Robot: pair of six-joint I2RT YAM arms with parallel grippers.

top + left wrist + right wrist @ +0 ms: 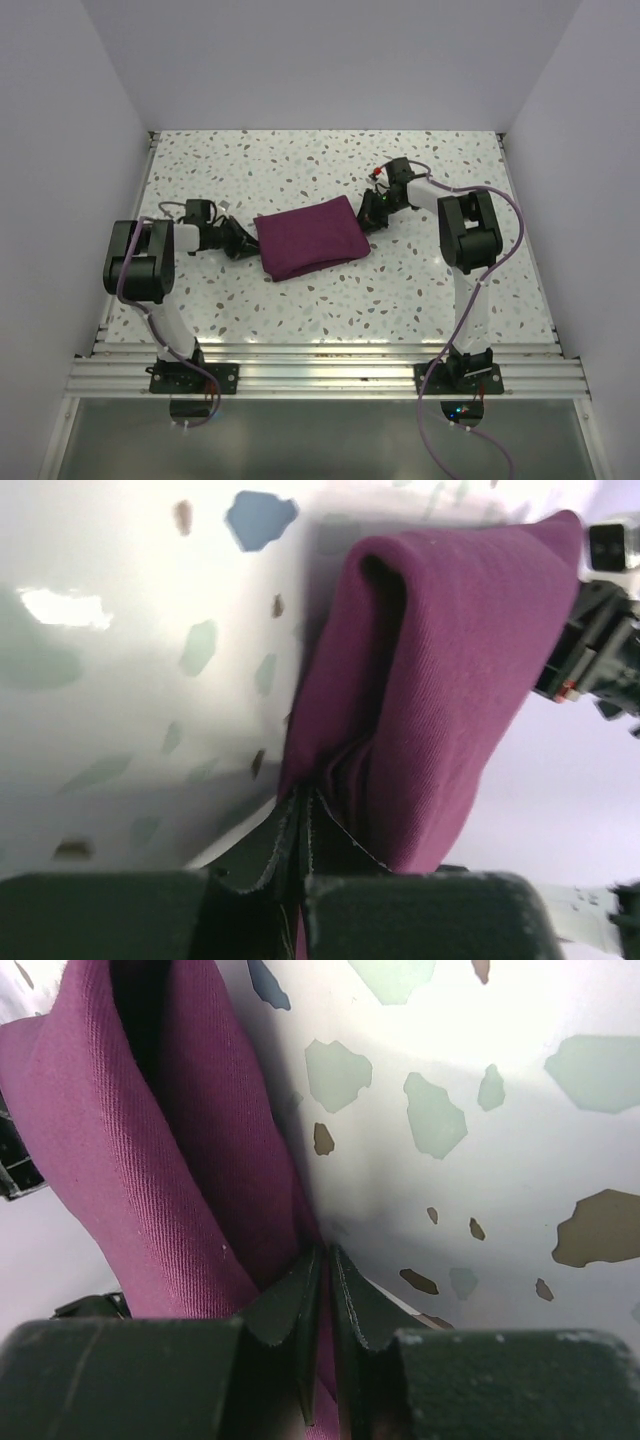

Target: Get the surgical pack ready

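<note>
Folded surgical pack (310,238) at centre of worktop (400,300). Left fingers (262,852) pinch its left edge, right fingers (283,1308) pinch right edge.

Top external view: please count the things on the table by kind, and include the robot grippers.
surgical pack, purple cloth: 1
grippers: 2, the left gripper and the right gripper, each shut on one end of the pack
Total: 3

Deep purple-maroon surgical pack (310,237) on white, grey-and-brown speckled table (400,290)
</note>
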